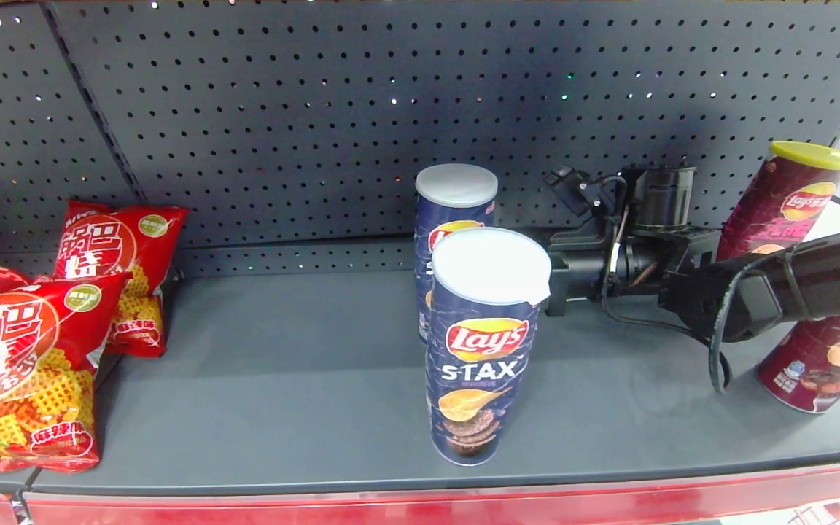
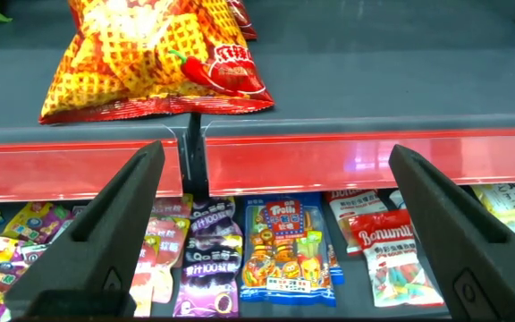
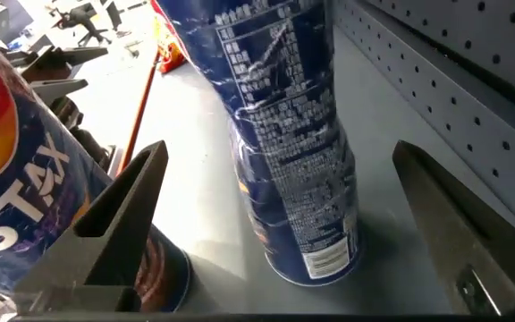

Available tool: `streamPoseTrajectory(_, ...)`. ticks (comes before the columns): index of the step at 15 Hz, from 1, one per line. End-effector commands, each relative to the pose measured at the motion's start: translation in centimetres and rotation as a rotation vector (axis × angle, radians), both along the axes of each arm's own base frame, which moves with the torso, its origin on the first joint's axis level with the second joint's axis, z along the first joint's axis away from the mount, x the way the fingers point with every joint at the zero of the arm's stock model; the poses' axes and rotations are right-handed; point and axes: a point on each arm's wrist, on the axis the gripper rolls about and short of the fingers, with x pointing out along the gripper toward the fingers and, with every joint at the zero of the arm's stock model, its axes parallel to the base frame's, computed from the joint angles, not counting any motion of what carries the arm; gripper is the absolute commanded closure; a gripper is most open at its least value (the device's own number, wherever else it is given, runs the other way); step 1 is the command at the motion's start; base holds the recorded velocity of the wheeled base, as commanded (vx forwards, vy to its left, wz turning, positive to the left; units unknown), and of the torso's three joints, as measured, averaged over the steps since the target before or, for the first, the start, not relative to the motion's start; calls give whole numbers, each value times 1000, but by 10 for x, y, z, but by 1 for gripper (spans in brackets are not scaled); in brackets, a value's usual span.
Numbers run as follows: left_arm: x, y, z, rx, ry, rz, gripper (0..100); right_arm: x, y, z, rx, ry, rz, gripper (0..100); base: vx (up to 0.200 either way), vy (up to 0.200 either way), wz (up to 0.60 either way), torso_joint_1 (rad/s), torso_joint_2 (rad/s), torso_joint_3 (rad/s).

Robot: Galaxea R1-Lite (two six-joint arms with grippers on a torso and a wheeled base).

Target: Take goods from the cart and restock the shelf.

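Two tall blue chip cans stand on the grey shelf [image 1: 303,379]. The front can [image 1: 484,343] is near the shelf edge and the back can [image 1: 455,211] is by the pegboard. My right gripper [image 1: 555,277] comes in from the right at the back can's level. In the right wrist view this gripper [image 3: 280,152] is open, the back can [image 3: 293,161] stands upright between its spread fingers [image 3: 123,233] without touching them, and the front can [image 3: 25,179] is off to one side. My left gripper [image 2: 277,154] is open and holds nothing, facing the shelf's red front rail [image 2: 329,161].
Two dark red chip cans [image 1: 792,200] [image 1: 821,361] stand at the shelf's right end behind my right arm. Red snack bags [image 1: 26,364] lie at the left. A snack bag [image 2: 159,63] lies above the rail, and candy packs [image 2: 284,250] fill the lower shelf.
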Motion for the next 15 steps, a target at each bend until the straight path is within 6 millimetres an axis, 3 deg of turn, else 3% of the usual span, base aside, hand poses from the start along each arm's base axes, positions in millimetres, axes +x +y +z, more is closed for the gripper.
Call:
streamPoseTrajectory(1, 0, 0, 0, -1, 2, 0, 0, -4, 1, 1, -1, 1, 6, 0, 0, 0, 0, 0, 0, 0)
streamPoseTrajectory(13, 0, 0, 0, -1, 2, 0, 0, -8, -1, 1, -4, 5, 0, 0, 0, 0, 0, 0, 0, 0)
streamPoseTrajectory(15, 0, 0, 0, -1, 2, 0, 0, 2, -17, 4, 0, -5, -52, 0, 0, 0, 0, 0, 0, 0)
